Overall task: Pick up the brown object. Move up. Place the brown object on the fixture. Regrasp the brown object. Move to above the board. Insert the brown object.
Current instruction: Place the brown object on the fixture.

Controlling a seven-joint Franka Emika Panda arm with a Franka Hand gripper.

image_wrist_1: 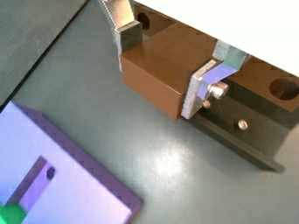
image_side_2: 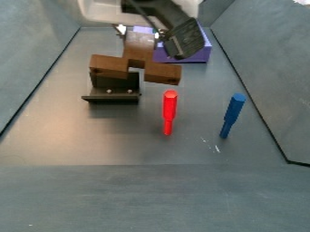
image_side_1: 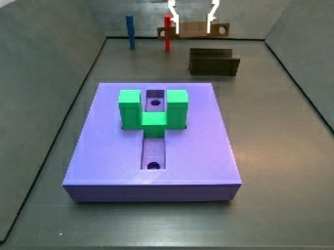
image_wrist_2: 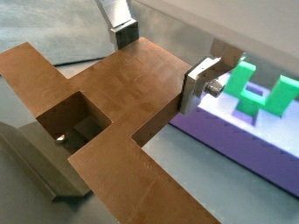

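Note:
The brown object (image_wrist_2: 105,96) is a wood-coloured bar with a side stub. My gripper (image_wrist_2: 162,61) is shut on the stub, one silver finger on each side; both wrist views show this, and it appears again in a wrist view (image_wrist_1: 163,66). In a side view the gripper (image_side_2: 169,36) holds the brown object (image_side_2: 121,65) just over the dark fixture (image_side_2: 111,92). I cannot tell whether it touches the fixture. The fixture (image_wrist_1: 251,122) lies right behind the piece. The purple board (image_side_1: 196,156) with its green block (image_side_1: 152,109) lies apart from it.
A red peg (image_side_2: 169,111) and a blue peg (image_side_2: 231,115) stand upright on the floor near the fixture. Dark walls run along both sides of the work area. The board edge (image_wrist_2: 251,140) with the green block (image_wrist_2: 263,92) is well apart from the gripper.

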